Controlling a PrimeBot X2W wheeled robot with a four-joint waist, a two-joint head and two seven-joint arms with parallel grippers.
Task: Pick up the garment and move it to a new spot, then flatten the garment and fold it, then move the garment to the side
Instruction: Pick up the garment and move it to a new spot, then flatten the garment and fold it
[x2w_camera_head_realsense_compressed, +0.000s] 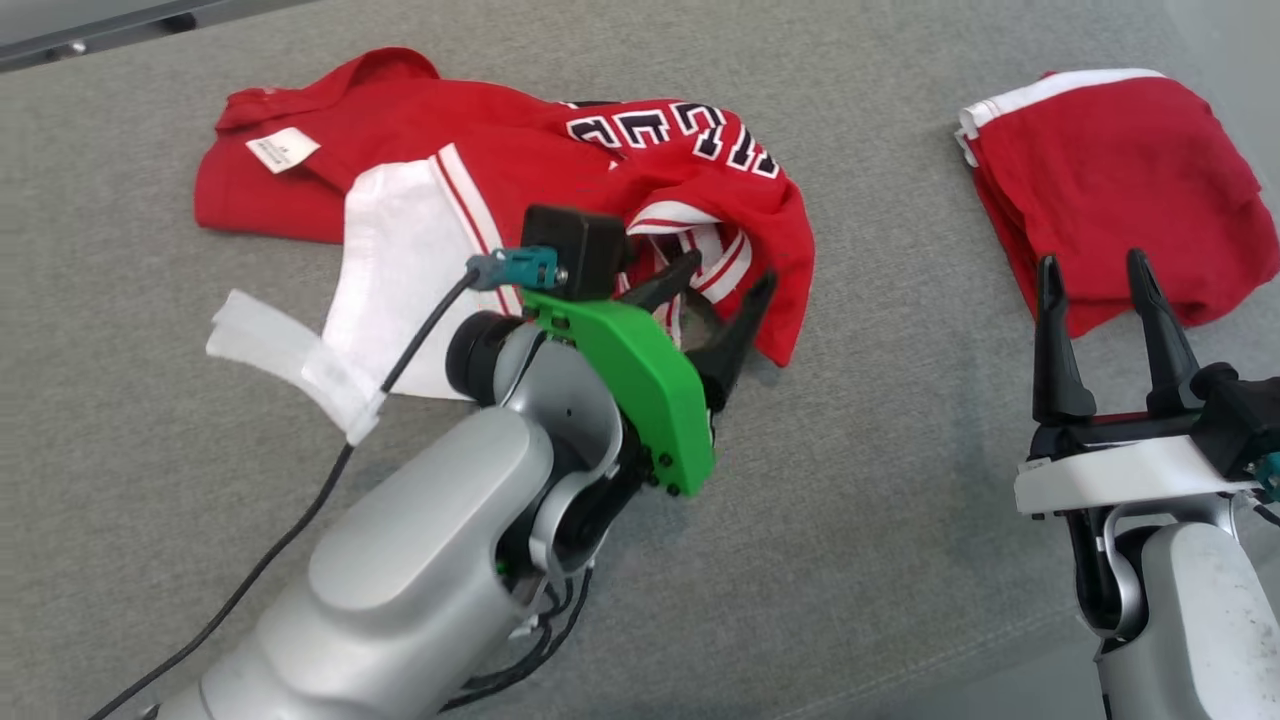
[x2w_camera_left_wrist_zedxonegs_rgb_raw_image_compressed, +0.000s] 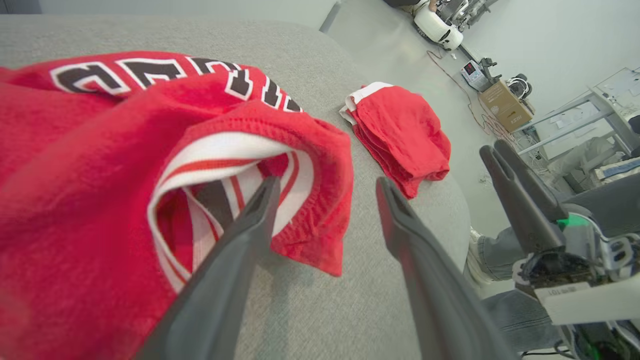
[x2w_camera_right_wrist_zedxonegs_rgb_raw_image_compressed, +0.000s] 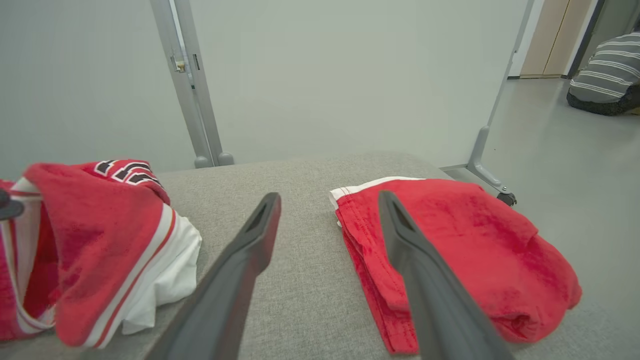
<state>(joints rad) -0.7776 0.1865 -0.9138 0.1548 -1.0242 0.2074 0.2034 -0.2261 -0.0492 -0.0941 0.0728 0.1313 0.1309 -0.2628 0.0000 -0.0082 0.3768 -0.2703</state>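
Observation:
The garment (x2w_camera_head_realsense_compressed: 480, 140), a red jersey with dark lettering and white-and-red trim, lies crumpled on the grey cushioned surface (x2w_camera_head_realsense_compressed: 900, 480). At its right edge my left gripper (x2w_camera_head_realsense_compressed: 728, 275) stands open. In the left wrist view my left gripper (x2w_camera_left_wrist_zedxonegs_rgb_raw_image_compressed: 328, 182) has one finger lying over the striped sleeve opening of the garment (x2w_camera_left_wrist_zedxonegs_rgb_raw_image_compressed: 100, 165) and the other over bare fabric surface. My right gripper (x2w_camera_head_realsense_compressed: 1092, 262) is open at the lower right with nothing between its fingers. In the right wrist view my right gripper (x2w_camera_right_wrist_zedxonegs_rgb_raw_image_compressed: 330, 196) points between the garment (x2w_camera_right_wrist_zedxonegs_rgb_raw_image_compressed: 95, 220) and a folded piece.
A folded red piece of clothing (x2w_camera_head_realsense_compressed: 1110, 170) with a white band lies at the right end of the surface, just beyond my right fingers. White tape (x2w_camera_head_realsense_compressed: 290, 360) wraps the left arm's cable. A person's leg and shoe (x2w_camera_left_wrist_zedxonegs_rgb_raw_image_compressed: 490, 255) stand beside the surface's right edge.

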